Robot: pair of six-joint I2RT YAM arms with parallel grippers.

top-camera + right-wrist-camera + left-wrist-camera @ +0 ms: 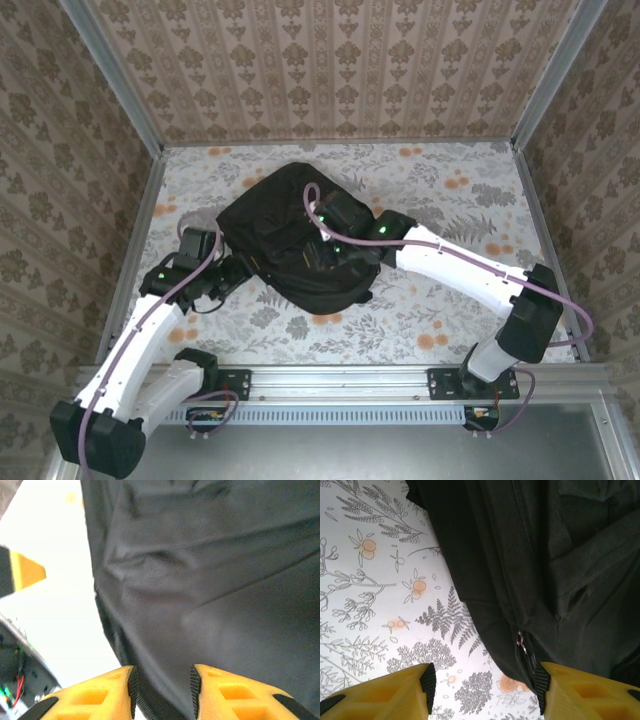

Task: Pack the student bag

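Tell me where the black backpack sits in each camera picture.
Top external: backpack centre, slightly left.
Left wrist: backpack fills the upper right.
Right wrist: backpack covers the middle and right.
Shared landmark: the pale table, lying left of it in both wrist views.

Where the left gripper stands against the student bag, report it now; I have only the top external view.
Observer: On the left wrist view, the left gripper is open, straddling the edge of the student bag: one finger over the table, the other at the fabric.
Operator: Find me a zipper pull.
Observer: A small metal zipper pull sits on the seam just beyond the bag-side finger.
Operator: Now the right gripper.
Observer: On the right wrist view, the right gripper points into black fabric, which fills the narrow gap between its fingers; whether it pinches, I cannot tell.
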